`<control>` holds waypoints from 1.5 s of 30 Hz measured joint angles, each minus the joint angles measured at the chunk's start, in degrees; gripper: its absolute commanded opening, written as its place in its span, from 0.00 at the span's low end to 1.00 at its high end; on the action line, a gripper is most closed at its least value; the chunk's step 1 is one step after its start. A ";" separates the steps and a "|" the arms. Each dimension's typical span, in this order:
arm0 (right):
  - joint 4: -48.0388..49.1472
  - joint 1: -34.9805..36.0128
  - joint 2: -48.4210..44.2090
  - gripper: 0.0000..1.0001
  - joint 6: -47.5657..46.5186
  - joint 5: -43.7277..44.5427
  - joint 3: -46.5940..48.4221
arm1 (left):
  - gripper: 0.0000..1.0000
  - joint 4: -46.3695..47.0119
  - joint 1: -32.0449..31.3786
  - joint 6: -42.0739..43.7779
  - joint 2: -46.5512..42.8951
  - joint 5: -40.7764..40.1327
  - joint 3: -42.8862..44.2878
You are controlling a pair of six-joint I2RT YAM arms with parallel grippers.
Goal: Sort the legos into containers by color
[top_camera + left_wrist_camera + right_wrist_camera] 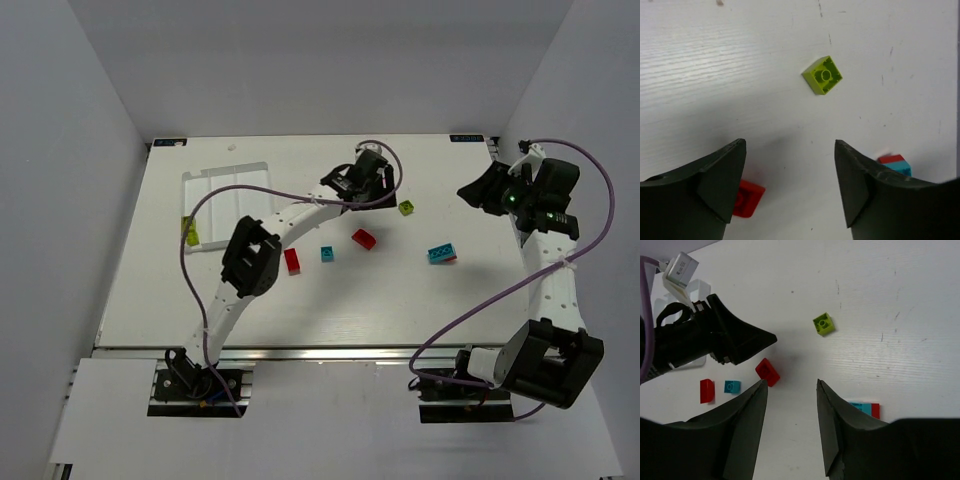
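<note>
My left gripper [386,190] is open and empty, hovering over the table's far middle. A yellow-green lego [407,208] lies just past its tips and shows ahead of the jaws in the left wrist view [823,75]. A red lego [364,238] lies near it, half hidden behind the left finger [747,199]. A second red lego [291,260] and a small teal lego [326,254] lie further left. A larger cyan lego with a red edge [441,254] lies to the right. My right gripper [468,190] is open and empty [791,385]. The white tray [225,180] sits at the far left.
Another yellow-green lego [190,235] lies at the tray's left near corner; I cannot tell if it is inside a compartment. The left arm [250,255] crosses over the tray's near side. Grey walls enclose the table on three sides.
</note>
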 measured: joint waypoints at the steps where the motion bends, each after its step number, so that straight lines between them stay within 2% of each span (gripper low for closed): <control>1: 0.33 -0.57 0.33 0.50 0.02 -0.22 -0.46 | 0.91 -0.81 -0.63 -1.16 2.51 -1.20 2.49; 5: 0.46 -2.23 1.90 0.50 0.22 -1.09 -2.75 | 0.94 -0.28 -2.73 -4.13 6.97 -5.29 4.22; 9: 0.52 -3.08 1.84 0.50 0.48 -1.90 -4.00 | 0.94 4.28 -4.52 -3.89 9.57 -8.31 4.76; 14: 1.51 -3.13 -0.42 0.51 1.11 -2.99 -4.85 | 0.94 11.65 -5.86 -0.26 12.66 -9.90 5.73; 22: 2.60 -3.17 -2.03 0.51 1.44 -5.07 -4.85 | 0.93 18.58 -6.32 3.93 16.06 -11.17 5.95; 33: 3.04 -3.45 -2.27 0.51 2.38 -6.32 -4.90 | 0.91 24.70 -6.54 9.88 18.34 -12.52 6.45; 38: 3.06 -3.45 -2.51 0.51 2.60 -6.75 -4.90 | 0.87 28.55 -6.56 12.11 20.20 -12.61 7.56; 45: 3.04 -3.45 -2.51 0.51 2.64 -7.30 -4.90 | 0.77 30.75 -6.54 15.08 21.09 -12.63 7.67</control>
